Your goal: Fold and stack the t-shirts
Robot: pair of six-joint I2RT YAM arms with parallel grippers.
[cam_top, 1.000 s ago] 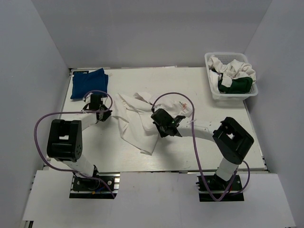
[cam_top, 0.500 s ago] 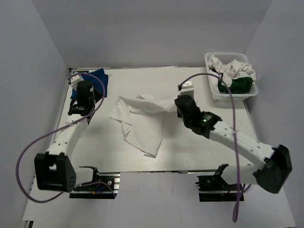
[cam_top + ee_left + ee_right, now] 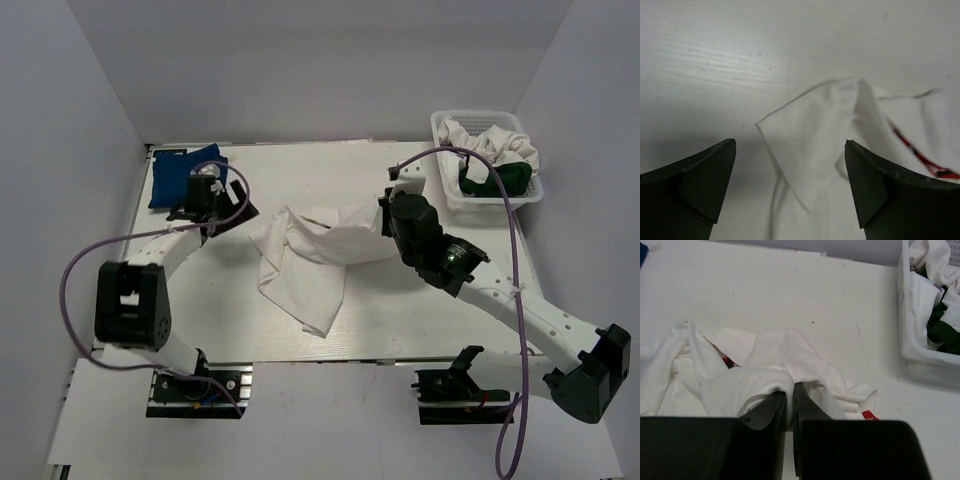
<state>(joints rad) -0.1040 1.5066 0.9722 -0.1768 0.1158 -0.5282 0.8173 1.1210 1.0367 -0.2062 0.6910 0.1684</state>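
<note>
At the far left corner of the counter (image 3: 420,300), a folded royal blue t-shirt (image 3: 183,176) is seen lying flat. Just beside its near edge, the left gripper (image 3: 225,213) is held above bare counter, pointed toward the middle. In the left wrist view its fingers (image 3: 695,180) are shown wide apart with nothing between them, and a loose corner of the white t-shirt (image 3: 830,135) is seen lying on the counter in the gap ahead.

The white t-shirt (image 3: 310,262) is spread, crumpled and unfolded, across the middle of the counter. One end trails toward the near edge, while the other is drawn out in a bunched band toward the right. A strip of red print (image 3: 920,155) is visible among its folds.

The right end of that band is gripped by the right gripper (image 3: 383,225). In the right wrist view its fingers (image 3: 767,412) are shown pressed together on a rolled fold of the white cloth (image 3: 745,380), with the rest of the garment heaped on the counter beyond them.

At the far right corner a white lattice basket (image 3: 490,203) is set. Crumpled white shirts (image 3: 490,140) and a dark green t-shirt (image 3: 500,180) are held inside it.
</note>
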